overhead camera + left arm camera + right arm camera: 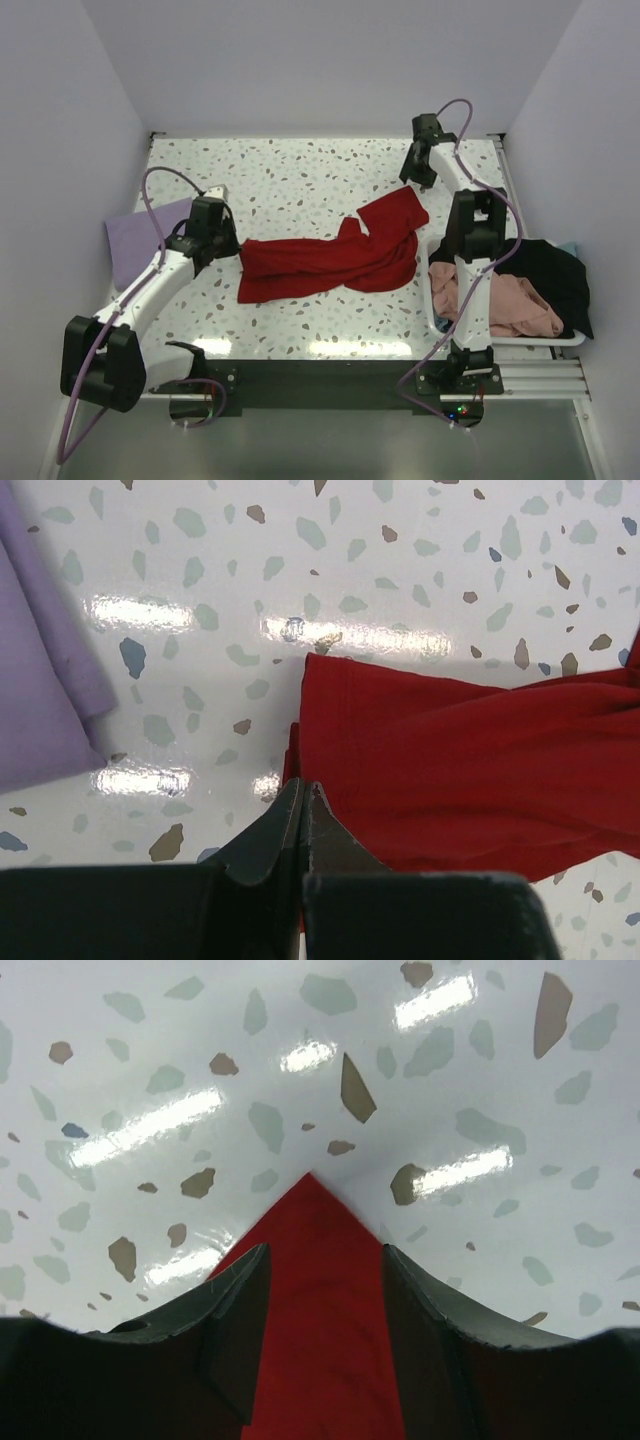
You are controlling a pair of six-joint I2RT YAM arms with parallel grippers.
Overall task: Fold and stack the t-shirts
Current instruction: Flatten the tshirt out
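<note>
A bright red t-shirt and a lavender t-shirt on a white table speckled grey and brown.

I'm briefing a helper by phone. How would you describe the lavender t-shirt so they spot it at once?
Start at the speckled white table and go to its left edge, beside the left arm. The lavender t-shirt lies flat there, apart from the red t-shirt sprawled mid-table. It is the only pale purple cloth; the pink shirt and black shirt sit in the basket on the right.
</note>
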